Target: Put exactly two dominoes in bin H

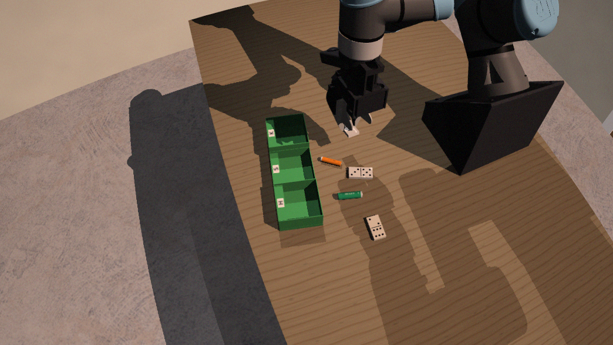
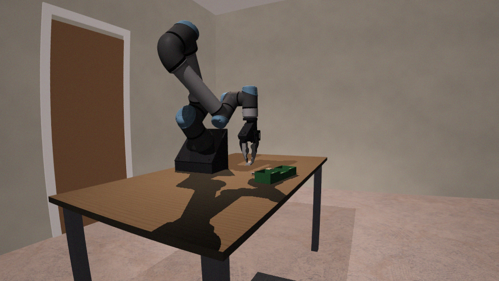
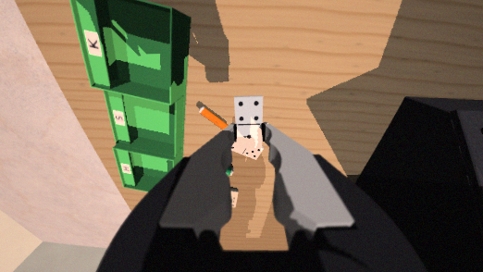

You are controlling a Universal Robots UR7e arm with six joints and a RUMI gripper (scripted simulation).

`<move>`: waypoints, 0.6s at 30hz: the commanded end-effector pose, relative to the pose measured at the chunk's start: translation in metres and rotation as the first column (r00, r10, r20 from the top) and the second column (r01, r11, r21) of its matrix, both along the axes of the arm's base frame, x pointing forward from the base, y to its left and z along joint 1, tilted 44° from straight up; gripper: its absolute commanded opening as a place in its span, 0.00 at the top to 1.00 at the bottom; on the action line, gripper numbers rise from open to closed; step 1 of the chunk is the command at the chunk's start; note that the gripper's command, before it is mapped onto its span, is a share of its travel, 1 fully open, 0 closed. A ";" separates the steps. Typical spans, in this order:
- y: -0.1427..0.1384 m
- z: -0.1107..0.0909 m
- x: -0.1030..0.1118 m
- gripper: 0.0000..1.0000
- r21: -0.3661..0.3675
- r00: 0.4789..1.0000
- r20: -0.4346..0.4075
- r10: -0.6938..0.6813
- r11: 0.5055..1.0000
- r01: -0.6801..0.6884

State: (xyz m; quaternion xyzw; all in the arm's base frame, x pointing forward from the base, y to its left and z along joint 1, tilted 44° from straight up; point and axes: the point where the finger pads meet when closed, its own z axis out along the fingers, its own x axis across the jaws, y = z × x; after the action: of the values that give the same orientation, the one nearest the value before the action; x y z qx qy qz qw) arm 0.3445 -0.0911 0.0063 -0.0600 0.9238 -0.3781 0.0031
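My gripper [image 1: 352,125] [image 2: 248,161] [image 3: 249,124] is shut on a white domino [image 1: 351,131] [image 3: 248,111] and holds it by one end above the table, to the right of bin K [image 1: 288,128] [image 3: 134,51]. Two more dominoes lie flat on the table: one [image 1: 359,172] [image 3: 248,149] right of bin S, the other [image 1: 375,227] further forward. The green row of three bins [image 2: 276,173] stands upright. Bin H [image 1: 300,222] [image 3: 139,172] is its front compartment and looks empty. Bin S [image 1: 291,168] [image 3: 145,117] lies in the middle.
An orange marker [image 1: 330,160] [image 3: 213,117] and a green battery [image 1: 349,195] lie between the bins and the dominoes. The robot's black base [image 1: 484,124] stands at the right. The table edge runs just left of the bins.
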 end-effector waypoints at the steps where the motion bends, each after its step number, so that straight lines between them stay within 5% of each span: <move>1: 0.004 -0.001 0.005 1.00 -0.003 0.999 -0.034 0.035 0.999 -0.036; 6: 0.013 -0.008 0.019 1.00 -0.002 0.984 -0.126 0.129 0.992 -0.130; 18: 0.048 -0.039 0.074 1.00 0.043 0.858 -0.364 0.363 0.926 -0.374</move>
State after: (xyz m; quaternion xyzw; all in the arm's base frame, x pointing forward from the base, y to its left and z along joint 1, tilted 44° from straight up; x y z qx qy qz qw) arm 0.3956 -0.0561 -0.0199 -0.2478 0.8917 -0.3717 -0.0733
